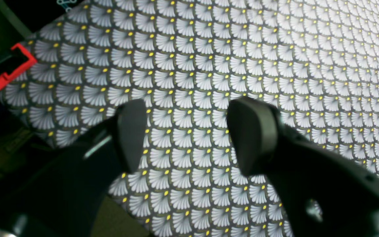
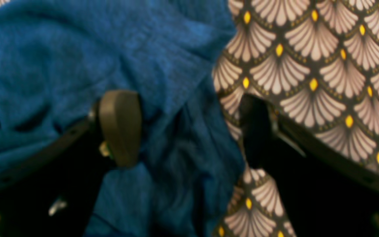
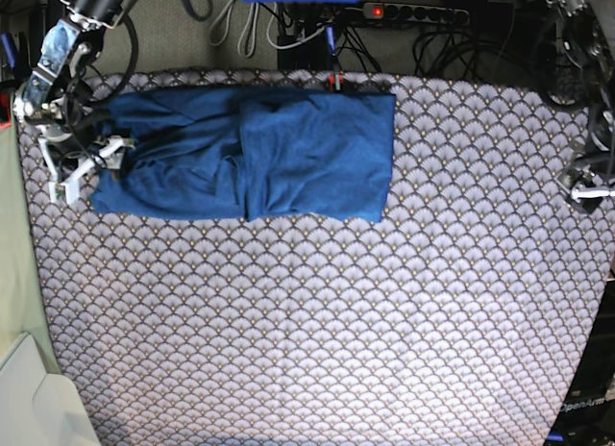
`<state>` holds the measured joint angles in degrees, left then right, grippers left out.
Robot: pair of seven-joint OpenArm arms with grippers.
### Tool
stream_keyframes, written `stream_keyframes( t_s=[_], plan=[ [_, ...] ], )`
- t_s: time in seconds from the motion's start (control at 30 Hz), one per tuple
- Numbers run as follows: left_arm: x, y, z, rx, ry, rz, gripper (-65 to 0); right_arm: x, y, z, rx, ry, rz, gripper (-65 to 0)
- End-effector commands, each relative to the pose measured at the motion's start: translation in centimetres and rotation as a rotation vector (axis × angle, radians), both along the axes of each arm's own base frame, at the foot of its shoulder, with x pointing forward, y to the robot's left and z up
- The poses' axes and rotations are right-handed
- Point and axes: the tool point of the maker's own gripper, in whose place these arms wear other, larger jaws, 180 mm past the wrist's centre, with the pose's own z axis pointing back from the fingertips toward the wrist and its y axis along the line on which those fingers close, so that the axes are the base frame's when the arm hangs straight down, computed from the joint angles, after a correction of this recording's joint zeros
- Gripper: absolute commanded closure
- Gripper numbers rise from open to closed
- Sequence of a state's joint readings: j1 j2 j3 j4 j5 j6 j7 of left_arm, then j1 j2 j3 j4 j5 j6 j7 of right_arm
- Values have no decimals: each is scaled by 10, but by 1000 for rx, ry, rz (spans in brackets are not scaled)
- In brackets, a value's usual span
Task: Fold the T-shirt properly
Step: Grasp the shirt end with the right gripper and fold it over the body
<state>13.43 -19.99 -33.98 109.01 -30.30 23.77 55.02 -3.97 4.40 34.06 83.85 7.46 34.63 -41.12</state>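
The blue T-shirt [image 3: 288, 153] lies partly folded in a long band at the far side of the table, on the scallop-patterned cloth [image 3: 336, 311]. The right gripper [image 2: 183, 128] is at the shirt's end, its jaws spread wide: one finger [image 2: 120, 126] hovers above the blue fabric, the other above the cloth beside the edge. The left gripper [image 1: 186, 135] hangs released above the bare cloth, well apart from the shirt.
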Motion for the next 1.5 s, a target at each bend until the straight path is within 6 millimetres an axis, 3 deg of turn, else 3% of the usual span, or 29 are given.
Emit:
stream_keyframes(
  t_s=[0.0, 0.3, 0.37, 0.7, 0.9, 1.0, 1.2, 1.47],
  plan=[
    [5, 5, 14, 37, -35, -2, -409, -2, -2, -3, -3, 23, 5, -469],
    [4, 6, 14, 41, -32, -1, -409, -4, 15, -9, 22, 38, 30, -461],
    [5, 7, 16, 46, -35, -1, -409, -6, 17, -11, 28, 42, 31, -435],
    [6, 7, 20, 51, -45, -3, -409, -14, 34, -20, 37, 72, 84, -196],
    [2, 19, 30, 60, -74, 32, -409, -12, 34, -19, 34, 69, 86, 0],
    [-3, 30, 42, 76, -102, 69, -409, -9, 33, -14, 25, 52, 88, 0],
    [-12, 47, 51, 99, -120, 122, -409, 4, 42, 15, -1, -32, 96, 0],
    [-28, 69, 60, 119, -137, 195, -409, 8, 83, 45, -8, -118, 170, 0]
  ],
)
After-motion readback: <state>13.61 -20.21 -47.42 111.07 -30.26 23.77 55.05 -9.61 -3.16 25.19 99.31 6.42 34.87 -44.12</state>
